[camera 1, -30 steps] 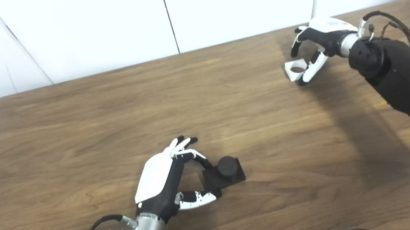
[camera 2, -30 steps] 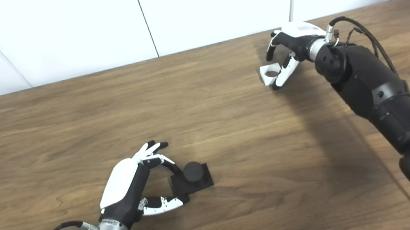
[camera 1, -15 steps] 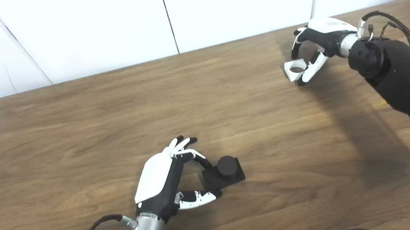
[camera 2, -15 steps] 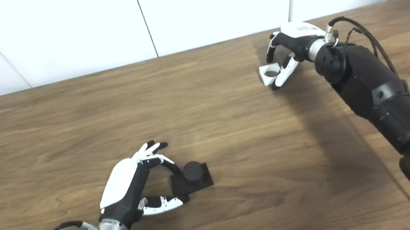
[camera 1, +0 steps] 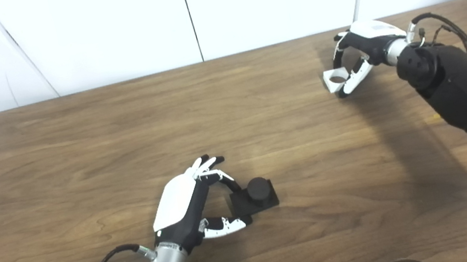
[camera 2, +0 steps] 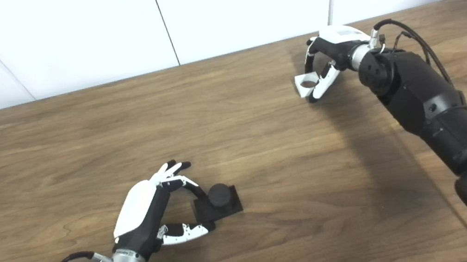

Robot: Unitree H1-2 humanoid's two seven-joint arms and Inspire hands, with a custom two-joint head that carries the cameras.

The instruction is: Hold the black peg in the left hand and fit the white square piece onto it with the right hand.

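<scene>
Right robot hand [camera 1: 355, 57] curled around white square piece [camera 1: 334, 80] at far right of surface [camera 1: 76, 142], well apart from black peg [camera 1: 255, 194] pinched by left robot hand [camera 1: 188, 201] near front.

My left hand [camera 1: 182, 204] and right hand [camera 1: 361, 52] each had a glossy white back shell, black-and-white fingers, a silver wrist collar, thin black cables looping behind it, and a bulky matte-black forearm.
</scene>
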